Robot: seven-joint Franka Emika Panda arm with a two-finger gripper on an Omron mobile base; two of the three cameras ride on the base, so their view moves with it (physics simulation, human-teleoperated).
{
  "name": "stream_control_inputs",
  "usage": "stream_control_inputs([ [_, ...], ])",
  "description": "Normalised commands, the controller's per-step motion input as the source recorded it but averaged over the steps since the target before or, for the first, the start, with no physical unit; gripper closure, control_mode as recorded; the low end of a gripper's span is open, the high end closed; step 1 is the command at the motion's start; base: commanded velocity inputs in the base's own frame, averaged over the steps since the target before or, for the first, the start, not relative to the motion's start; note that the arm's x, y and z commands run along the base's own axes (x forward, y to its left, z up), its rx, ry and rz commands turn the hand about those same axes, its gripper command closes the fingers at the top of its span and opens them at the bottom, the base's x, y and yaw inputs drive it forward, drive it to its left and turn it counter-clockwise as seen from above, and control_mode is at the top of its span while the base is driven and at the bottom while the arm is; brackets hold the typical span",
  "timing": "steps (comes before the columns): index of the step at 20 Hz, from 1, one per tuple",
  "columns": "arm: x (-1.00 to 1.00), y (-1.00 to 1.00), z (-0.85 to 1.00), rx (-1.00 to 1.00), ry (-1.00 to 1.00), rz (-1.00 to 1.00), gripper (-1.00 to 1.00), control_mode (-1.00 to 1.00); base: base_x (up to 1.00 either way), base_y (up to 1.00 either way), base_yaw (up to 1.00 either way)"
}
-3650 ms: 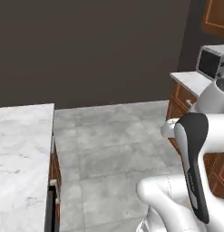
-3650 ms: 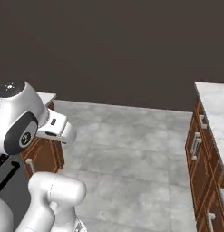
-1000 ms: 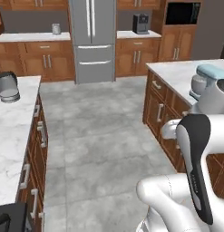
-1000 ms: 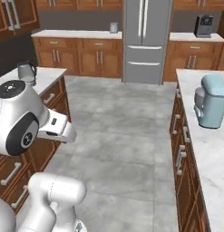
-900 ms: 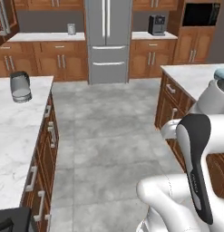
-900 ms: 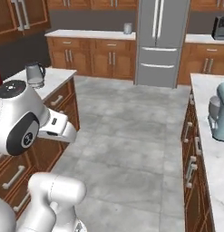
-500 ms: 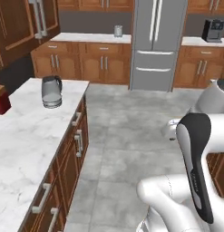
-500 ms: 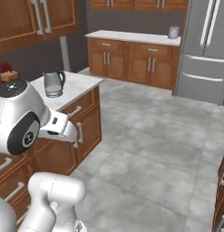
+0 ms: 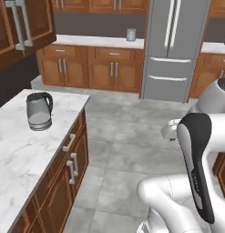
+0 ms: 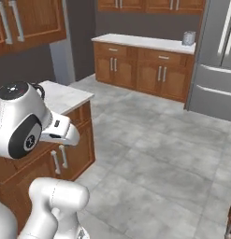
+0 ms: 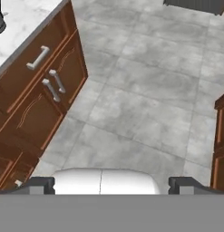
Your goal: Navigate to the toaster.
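The toaster is in view. My gripper (image 11: 112, 186) hangs over the grey tiled floor, open, its two dark fingertips (image 11: 41, 185) far apart with nothing between them. The white arm (image 9: 196, 168) stays folded close to the base, with the hand (image 10: 65, 133) pointing down beside the island's cabinets.
A marble-topped island (image 9: 23, 150) with wooden drawers (image 11: 36, 81) stands to the left, and a rounded grey kettle (image 9: 38, 111) sits on it. Ahead are a steel fridge (image 9: 177, 50) and a back counter (image 10: 145, 42) holding the small toaster (image 9: 130, 34). A wooden cabinet (image 11: 221, 149) edges the right. Open floor lies between.
The whole scene has shifted as the base turned and drove: the kettle island has come nearer on the left and the fridge has slid right. The arm keeps its pose.
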Motion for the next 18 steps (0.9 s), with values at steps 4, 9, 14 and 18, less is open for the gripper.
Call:
stream_control_inputs([
  [4, 0.0, 0.0, 0.0, 0.0, 0.0, 0.0, -1.0, 1.0, 1.0, -0.78, 0.0],
  [9, 0.0, 0.0, 0.0, 0.0, 0.0, 0.0, -1.0, 1.0, 1.0, -0.6, -0.02],
  [14, 0.0, 0.0, 0.0, 0.0, 0.0, 0.0, -1.0, 1.0, 1.0, -0.35, -0.01],
  [18, 0.0, 0.0, 0.0, 0.0, 0.0, 0.0, -1.0, 1.0, 1.0, -0.19, 0.0],
])
